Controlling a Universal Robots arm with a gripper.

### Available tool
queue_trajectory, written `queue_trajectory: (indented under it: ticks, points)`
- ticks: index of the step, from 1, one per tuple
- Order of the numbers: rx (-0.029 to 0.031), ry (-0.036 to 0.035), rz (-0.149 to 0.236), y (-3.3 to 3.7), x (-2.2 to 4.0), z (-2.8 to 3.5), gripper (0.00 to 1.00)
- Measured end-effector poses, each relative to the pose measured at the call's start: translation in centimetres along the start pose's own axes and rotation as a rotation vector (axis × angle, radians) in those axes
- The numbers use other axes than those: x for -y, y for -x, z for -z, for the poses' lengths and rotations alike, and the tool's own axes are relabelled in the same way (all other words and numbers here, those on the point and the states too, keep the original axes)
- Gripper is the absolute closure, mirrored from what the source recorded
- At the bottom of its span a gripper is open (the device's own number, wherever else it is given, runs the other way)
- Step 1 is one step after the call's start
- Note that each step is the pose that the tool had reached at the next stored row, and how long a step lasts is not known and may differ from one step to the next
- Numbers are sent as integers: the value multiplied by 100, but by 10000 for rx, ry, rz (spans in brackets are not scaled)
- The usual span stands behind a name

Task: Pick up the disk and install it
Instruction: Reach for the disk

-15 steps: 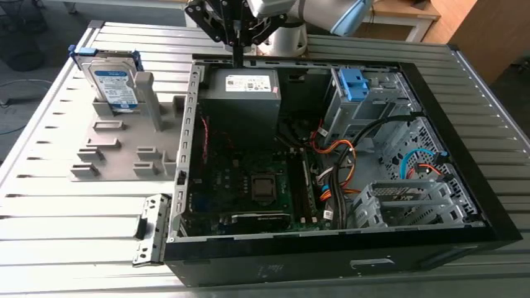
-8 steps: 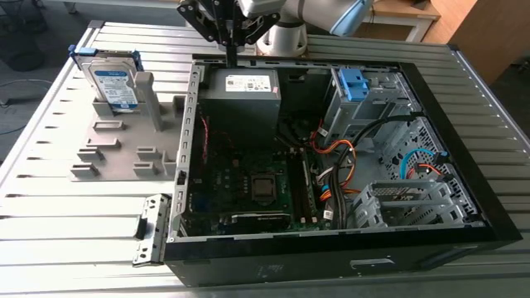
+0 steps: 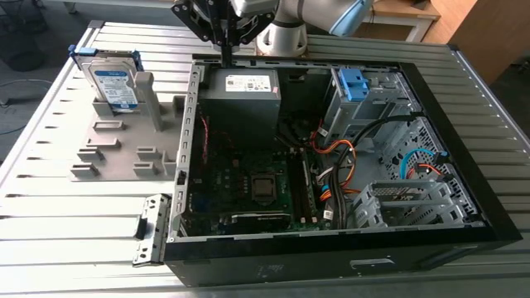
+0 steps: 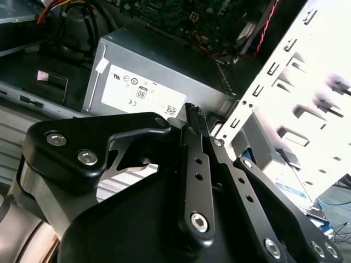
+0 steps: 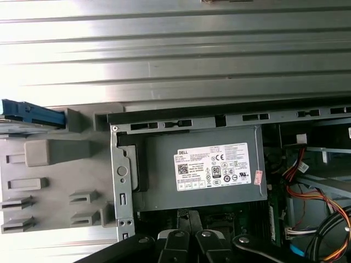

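Observation:
The disk point(image 3: 114, 84) is a silver drive with a white-and-blue label and a blue frame. It stands upright in a grey holder point(image 3: 124, 149) on the exterior view's left, outside the open computer case point(image 3: 331, 248). The first wrist view catches its blue edge point(image 5: 33, 114). My gripper point(image 3: 225, 61) hangs over the case's back edge, above the grey power supply box point(image 3: 242, 93). It is well to the exterior view's right of the disk. Its fingers point(image 4: 192, 112) are pressed together, shut with nothing between them, and they also show in the first wrist view point(image 5: 189, 219).
A blue plastic bracket point(image 3: 354, 84) sits in the metal drive bay at the case's back right. Orange and black cables point(image 3: 339, 161) cross the case beside the motherboard point(image 3: 248, 180). The ribbed metal table point(image 3: 74, 217) surrounds the case and holder.

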State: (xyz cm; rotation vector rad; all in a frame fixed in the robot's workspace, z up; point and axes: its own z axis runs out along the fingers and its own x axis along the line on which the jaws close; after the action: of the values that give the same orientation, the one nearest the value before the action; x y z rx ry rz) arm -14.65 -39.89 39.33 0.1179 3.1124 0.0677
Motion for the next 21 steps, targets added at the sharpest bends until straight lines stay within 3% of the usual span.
queue_trajectory:
  ticks: [21]
  points:
    - [0, 0, 1, -164, 12, 4, 89]
